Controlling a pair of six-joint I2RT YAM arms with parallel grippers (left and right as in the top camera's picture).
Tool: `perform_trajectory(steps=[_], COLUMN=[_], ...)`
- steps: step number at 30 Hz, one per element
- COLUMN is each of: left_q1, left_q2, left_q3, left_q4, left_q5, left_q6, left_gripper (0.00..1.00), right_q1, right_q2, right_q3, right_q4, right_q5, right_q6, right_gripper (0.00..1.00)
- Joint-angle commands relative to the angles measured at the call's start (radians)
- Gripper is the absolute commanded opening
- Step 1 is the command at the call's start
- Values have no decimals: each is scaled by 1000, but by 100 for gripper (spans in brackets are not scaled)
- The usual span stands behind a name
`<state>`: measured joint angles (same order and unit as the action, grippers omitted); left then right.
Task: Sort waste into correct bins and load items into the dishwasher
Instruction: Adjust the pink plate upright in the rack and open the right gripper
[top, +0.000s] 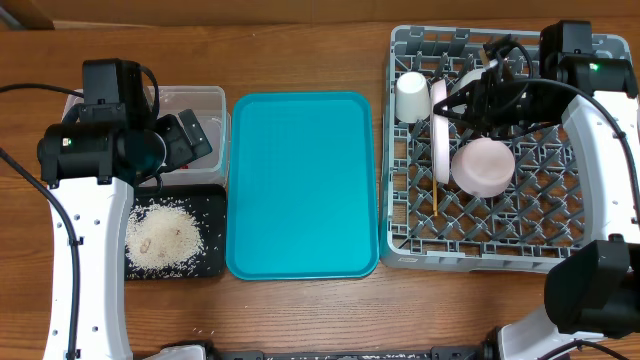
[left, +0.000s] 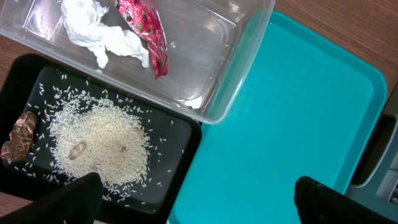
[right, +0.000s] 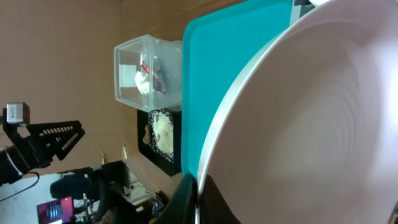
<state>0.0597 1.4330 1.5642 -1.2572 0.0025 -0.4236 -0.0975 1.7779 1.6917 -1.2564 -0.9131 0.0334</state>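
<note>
My right gripper (top: 457, 108) is shut on the rim of the pale-pink plate (top: 440, 150), which stands on edge in the grey dish rack (top: 560, 250). The plate fills the right wrist view (right: 311, 112), with the fingers pinching its edge (right: 199, 196). A white cup (top: 412, 97), a pinkish bowl (top: 483, 166) and wooden chopsticks (top: 437, 197) are in the rack. My left gripper (left: 199, 202) is open and empty above the clear tub (left: 236, 74) and the black tray (left: 180, 155). The tub holds the white tissue (left: 93, 28) and red wrapper (left: 149, 28). The tray holds rice (left: 102, 146) and a brown bit (left: 18, 137).
The teal serving tray (top: 303, 185) lies between the bins and the rack, and shows in the left wrist view (left: 292, 112). The clear tub (top: 210, 100) sits behind the black tray (top: 205, 262) at the table's left. A few rice grains lie around the heap in the black tray.
</note>
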Motion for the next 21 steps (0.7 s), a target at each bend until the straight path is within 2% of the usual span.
perform_trajectory(steps=[1,17,21], left_q1=[5,5,5], left_q2=[-1,-1,-1], left_q3=[9,9,9], left_q4=[1,1,1], left_q5=[-13,-13,-13], left_q6=[-3,-3,-3], left_gripper=[100,100,100], right_q1=[-3,-5,-5], right_q2=[-1,-1,-1], right_q3=[-4,-137,-137], right_q4=[6,164,167], right_q5=[-10,-129,-128], right_q6=[11,84,83], right_gripper=[4,4,10])
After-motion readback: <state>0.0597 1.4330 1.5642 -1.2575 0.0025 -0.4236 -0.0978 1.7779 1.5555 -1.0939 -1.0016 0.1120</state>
